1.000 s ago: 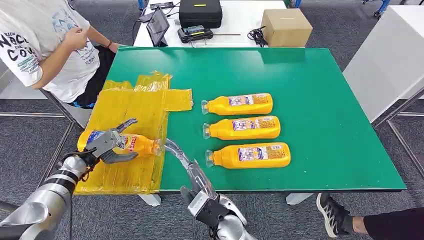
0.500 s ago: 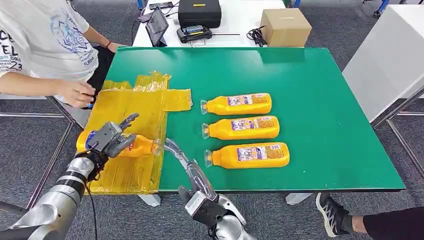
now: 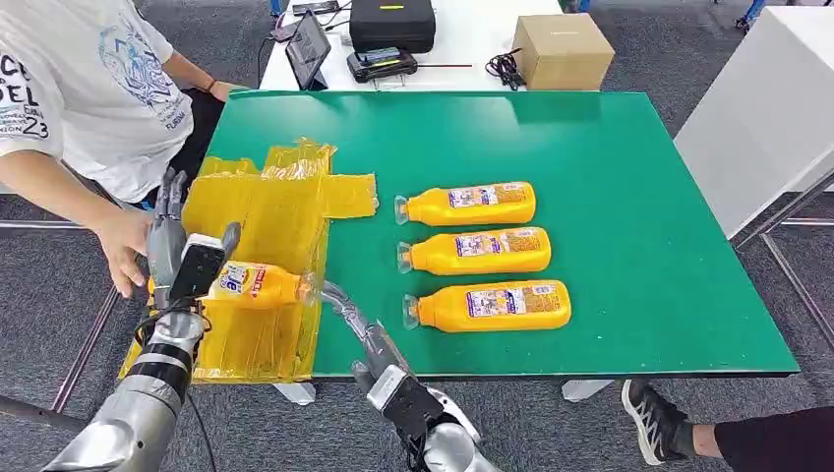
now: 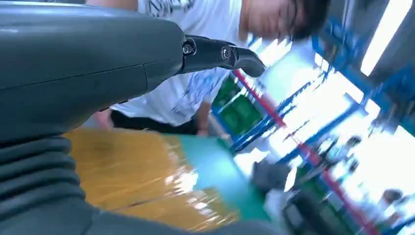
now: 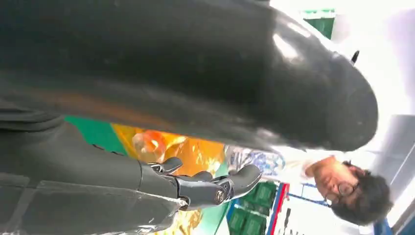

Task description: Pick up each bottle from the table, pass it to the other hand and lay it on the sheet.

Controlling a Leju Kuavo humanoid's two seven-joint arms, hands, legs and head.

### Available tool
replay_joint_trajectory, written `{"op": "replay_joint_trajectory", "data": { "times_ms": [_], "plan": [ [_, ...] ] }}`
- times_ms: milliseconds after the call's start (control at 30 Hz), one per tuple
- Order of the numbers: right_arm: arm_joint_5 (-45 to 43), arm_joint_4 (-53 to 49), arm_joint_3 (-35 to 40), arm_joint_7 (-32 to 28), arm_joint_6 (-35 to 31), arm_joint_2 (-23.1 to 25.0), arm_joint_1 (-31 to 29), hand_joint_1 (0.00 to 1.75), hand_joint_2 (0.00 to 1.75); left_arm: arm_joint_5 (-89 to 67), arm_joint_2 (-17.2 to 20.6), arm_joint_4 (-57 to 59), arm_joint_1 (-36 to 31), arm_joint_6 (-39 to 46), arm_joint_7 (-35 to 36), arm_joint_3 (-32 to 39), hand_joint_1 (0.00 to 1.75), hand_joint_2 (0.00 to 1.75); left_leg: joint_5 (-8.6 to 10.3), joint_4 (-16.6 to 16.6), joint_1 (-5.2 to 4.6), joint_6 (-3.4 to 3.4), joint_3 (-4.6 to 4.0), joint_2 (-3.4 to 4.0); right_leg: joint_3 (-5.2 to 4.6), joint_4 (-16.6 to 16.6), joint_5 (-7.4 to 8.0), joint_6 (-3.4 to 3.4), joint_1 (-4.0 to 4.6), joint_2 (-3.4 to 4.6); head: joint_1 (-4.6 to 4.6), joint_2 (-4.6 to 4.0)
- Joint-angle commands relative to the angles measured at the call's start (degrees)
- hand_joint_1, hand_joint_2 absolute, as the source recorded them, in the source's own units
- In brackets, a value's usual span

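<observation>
Head view: the yellow sheet (image 3: 261,251) overhangs the near-left corner of the green table (image 3: 629,197), its near edge reaching the table's front edge. One orange bottle (image 3: 258,284) lies on the sheet, cap toward the table's middle. The left hand (image 3: 180,258) stands just beside the bottle's base, fingers (image 3: 169,202) raised and spread, grasping nothing. The right hand (image 3: 346,307) reaches up over the front edge with its fingers extended toward the bottle's cap; whether they touch it cannot be told, and nothing is in its grasp. A person's hand (image 3: 123,246) hangs near the sheet's left edge, just beside the left hand. Three more bottles (image 3: 472,205) (image 3: 480,251) (image 3: 492,305) lie in a row mid-table, caps toward the sheet, with open green surface to their right. Beyond the far edge, a white table (image 3: 472,34) carries a black case (image 3: 393,25) and a cardboard box (image 3: 563,54); grey carpet (image 3: 688,98) surrounds.
</observation>
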Motion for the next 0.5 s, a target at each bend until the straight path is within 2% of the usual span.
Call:
{"op": "replay_joint_trajectory", "data": {
  "times_ms": [33, 100, 133, 233, 300, 367, 400, 500],
  "plan": [
    [-0.13, 3.25, 1.14, -0.25, -0.77, -1.24, -0.76, 0.0, 0.0, 2.2, -1.53, -10.1, 1.9, 0.58, -1.07, -4.13, 0.0, 1.75, -0.09, -0.03, 0.05, -0.05, 0.2, -0.03, 0.23, -0.05, -0.1, -0.08, 0.06, -0.06, 0.0, 0.0],
    [0.51, 1.58, 0.39, -0.47, -2.5, -1.46, -0.06, 0.0, 0.0, 8.05, -1.94, -15.64, 3.64, 0.19, -1.07, -3.84, 0.0, 1.75, -0.08, -0.05, 0.05, -0.06, 0.2, 0.02, 0.23, -0.08, -0.08, -0.09, 0.06, -0.01, -0.02, 0.0],
    [2.04, 0.23, -0.03, -0.49, -4.4, -1.93, 0.29, 0.0, 1.75, 11.81, -2.54, -18.19, 4.45, -1.3, -1.07, -3.2, 0.0, 1.75, -0.05, -0.02, 0.04, -0.04, 0.06, 0.04, 0.07, -0.05, -0.04, -0.06, 0.05, 0.01, -0.02, 0.0],
    [7.4, -5.81, -2.48, -0.33, -10.07, -2.98, 2.61, 0.0, 1.75, 20.64, -5.24, -23.07, 6.45, -9.88, -1.07, 0.02, 0.0, 1.75, -0.12, 0.0, 0.06, -0.05, 0.15, 0.04, 0.16, -0.04, -0.11, -0.08, 0.07, -0.03, -0.02, 0.0],
    [12.98, -9.56, -5.12, 2.6, -15.19, -5.29, 2.98, 0.0, 1.75, 24.86, -7.08, -24.63, 8.21, -13.24, -1.07, 2.13, 0.0, 1.75, -0.12, 0.02, 0.04, -0.04, 0.12, -0.05, 0.14, -0.02, -0.15, -0.07, 0.05, -0.12, -0.02, 0.0],
    [17.13, -12.15, -7.88, 2.56, -19.62, -7.09, 3.14, 0.0, 1.75, 24.82, -7.66, -25.12, 10.06, -13.14, -1.07, 2.52, 0.0, 1.75, -0.11, -0.02, 0.01, -0.01, 0.15, -0.1, 0.2, -0.05, -0.14, -0.05, 0.03, -0.12, -0.02, 0.0],
    [18.08, -15.1, -10.02, 2.1, -20.37, -7.61, 3.79, 0.0, 1.75, 16.44, -6.94, -27.58, 12.72, -6.85, -1.07, -0.45, 0.0, 1.75, -0.09, -0.03, 0.0, -0.01, 0.1, 0.01, 0.12, -0.08, -0.08, -0.03, 0.01, -0.01, -0.04, 0.0],
    [26.07, -18.55, -11.64, 4.74, -24.18, -9.0, 3.97, 0.0, 1.75, 17.58, -8.94, -30.34, 18.04, -7.86, -1.07, -1.8, 0.0, 1.75, -0.18, -0.06, -0.03, 0.01, 0.27, 0.05, 0.32, -0.14, -0.14, -0.02, -0.01, 0.02, 0.0, 0.0]
  ]
}}
